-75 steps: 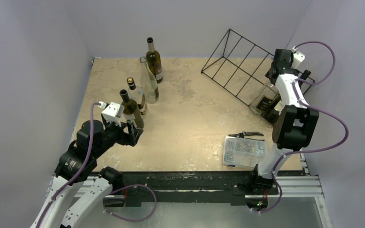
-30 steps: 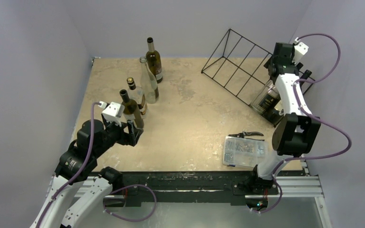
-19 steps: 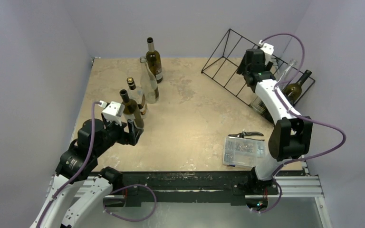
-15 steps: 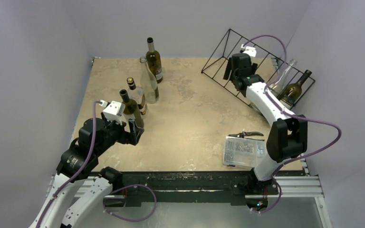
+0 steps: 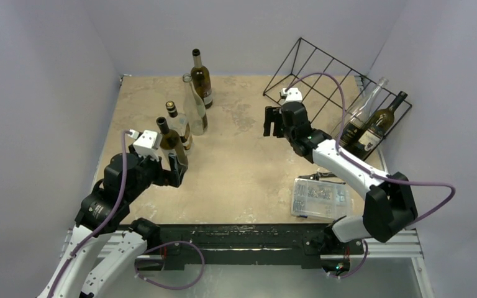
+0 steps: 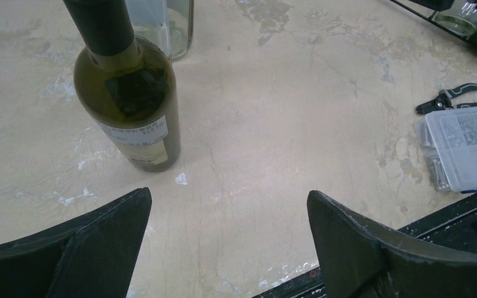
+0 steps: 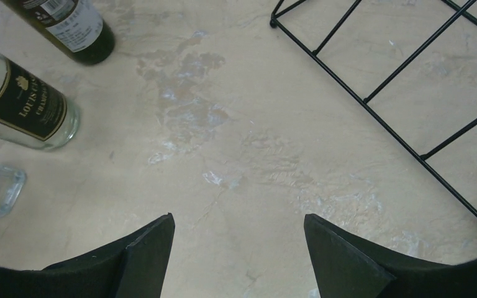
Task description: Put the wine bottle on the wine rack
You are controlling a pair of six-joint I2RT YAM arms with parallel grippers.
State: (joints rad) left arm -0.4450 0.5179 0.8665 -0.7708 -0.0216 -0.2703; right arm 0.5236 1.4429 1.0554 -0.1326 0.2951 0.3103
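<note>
Two wine bottles lie on the black wire wine rack (image 5: 282,66) at the back right, one clear (image 5: 364,107) and one dark (image 5: 380,121). Several more stand at the left, among them a tall dark one (image 5: 201,78), a clear one (image 5: 196,107) and a green one (image 5: 172,144). My left gripper (image 5: 171,171) is open just in front of the green bottle (image 6: 130,105), with nothing between its fingers (image 6: 228,194). My right gripper (image 5: 272,121) hangs open and empty over mid-table (image 7: 239,217), the rack's wires (image 7: 364,99) to its right.
A clear plastic parts box (image 5: 318,197) sits near the front right edge with black pliers (image 5: 324,176) just behind it. Both show in the left wrist view, box (image 6: 466,146) and pliers (image 6: 453,98). Walls close in on the left, back and right.
My right arm has swung away from the rack, leftward to mid-table, uncovering the two bottles on the rack. My left gripper has opened wider in front of the green bottle.
</note>
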